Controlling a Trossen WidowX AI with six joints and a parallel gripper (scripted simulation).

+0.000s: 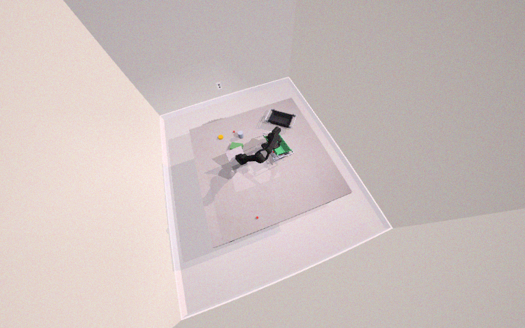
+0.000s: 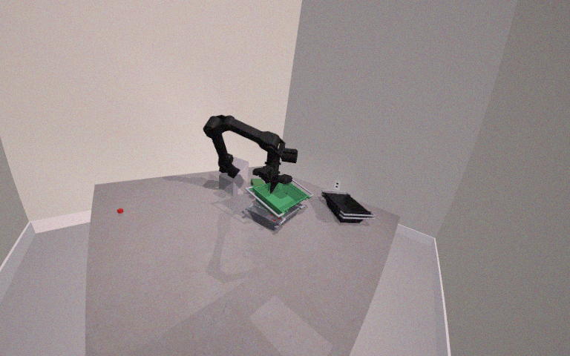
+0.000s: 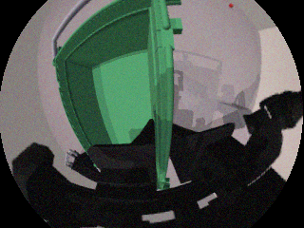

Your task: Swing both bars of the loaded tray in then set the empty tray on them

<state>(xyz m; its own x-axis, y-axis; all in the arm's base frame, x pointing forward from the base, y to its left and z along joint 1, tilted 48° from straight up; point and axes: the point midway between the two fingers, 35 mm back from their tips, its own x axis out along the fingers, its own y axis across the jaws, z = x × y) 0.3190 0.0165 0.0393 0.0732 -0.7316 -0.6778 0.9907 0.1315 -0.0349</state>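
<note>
My gripper (image 2: 273,188) (image 3: 155,122) is shut on one long side wall of the empty green tray (image 2: 280,197) (image 1: 285,147) (image 3: 121,91). The green tray hangs directly over the grey loaded tray (image 2: 265,216) (image 1: 277,157), a little tilted. I cannot tell whether it touches the bars below it. The loaded tray's blocks and bars are mostly hidden under the green tray.
A black tray (image 2: 347,206) (image 1: 281,117) lies to the right of the stack. A yellow disc (image 1: 220,136), a small grey cylinder (image 1: 240,133) and a flat green piece (image 1: 235,145) lie near the arm's base. A red dot (image 2: 119,211) (image 1: 256,217) marks the table.
</note>
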